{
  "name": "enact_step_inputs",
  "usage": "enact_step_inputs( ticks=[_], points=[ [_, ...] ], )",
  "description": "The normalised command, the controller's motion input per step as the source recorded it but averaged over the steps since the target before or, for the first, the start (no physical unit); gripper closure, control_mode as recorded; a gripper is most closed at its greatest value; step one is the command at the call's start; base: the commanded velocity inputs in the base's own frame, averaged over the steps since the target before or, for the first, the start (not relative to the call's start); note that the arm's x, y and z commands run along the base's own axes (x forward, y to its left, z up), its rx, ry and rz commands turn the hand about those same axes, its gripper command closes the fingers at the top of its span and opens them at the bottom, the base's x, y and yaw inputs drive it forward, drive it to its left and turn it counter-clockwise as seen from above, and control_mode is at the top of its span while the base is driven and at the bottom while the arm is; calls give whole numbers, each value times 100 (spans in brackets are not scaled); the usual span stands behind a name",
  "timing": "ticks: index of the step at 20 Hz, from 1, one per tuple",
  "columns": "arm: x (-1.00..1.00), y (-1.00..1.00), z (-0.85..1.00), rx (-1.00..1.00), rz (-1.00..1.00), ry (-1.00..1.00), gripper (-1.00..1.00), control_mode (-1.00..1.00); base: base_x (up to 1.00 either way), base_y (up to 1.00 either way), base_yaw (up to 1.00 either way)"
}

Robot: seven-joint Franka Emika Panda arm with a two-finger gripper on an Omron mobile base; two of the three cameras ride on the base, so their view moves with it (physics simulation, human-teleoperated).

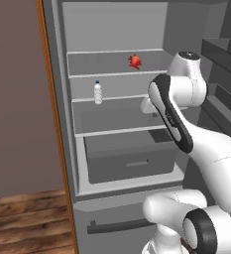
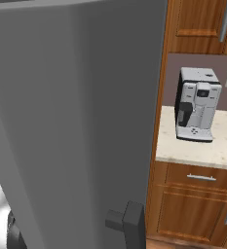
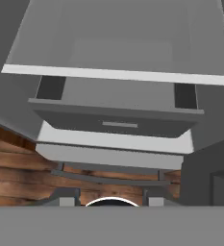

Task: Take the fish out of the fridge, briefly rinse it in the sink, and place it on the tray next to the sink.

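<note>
The fridge (image 1: 117, 119) stands open, and the fish (image 1: 135, 61) lies on its top shelf (image 1: 112, 74), at about one o'clock from the water bottle (image 1: 97, 93) one shelf below. The white arm (image 1: 186, 119) crosses the opening's right side. The gripper (image 3: 111, 201) faces the drawer (image 3: 116, 122), holding nothing; its jaws are apart. A coffee machine (image 2: 197, 104) sits on the counter (image 2: 202, 148) beyond the fridge door (image 2: 76, 121).

This is a kitchen: an open fridge (image 1: 122, 119) with shelves, a coffee machine (image 2: 197, 104) on a tabletop (image 2: 202, 148), and wooden cupboards (image 2: 193, 204).
</note>
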Motion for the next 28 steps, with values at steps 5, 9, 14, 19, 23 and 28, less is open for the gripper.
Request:
enact_step_inputs(
  ticks=[5, 9, 14, 19, 23, 28],
  points=[
    [0, 2, 0, -1, 0, 0, -100, -100, 0, 0, 0],
    [0, 0, 14, 0, -4, -14, -100, -100, 0, 0, 0],
    [0, 11, 55, 0, -13, -37, -100, -100, 0, 0, 0],
    [12, 36, 65, 3, -20, -33, -100, -100, 0, 0, 0],
    [31, 33, 69, 22, -23, -26, -100, -100, 0, 0, 0],
    [42, -4, 31, 13, -3, -2, -100, -100, 0, 0, 0]
  ],
)
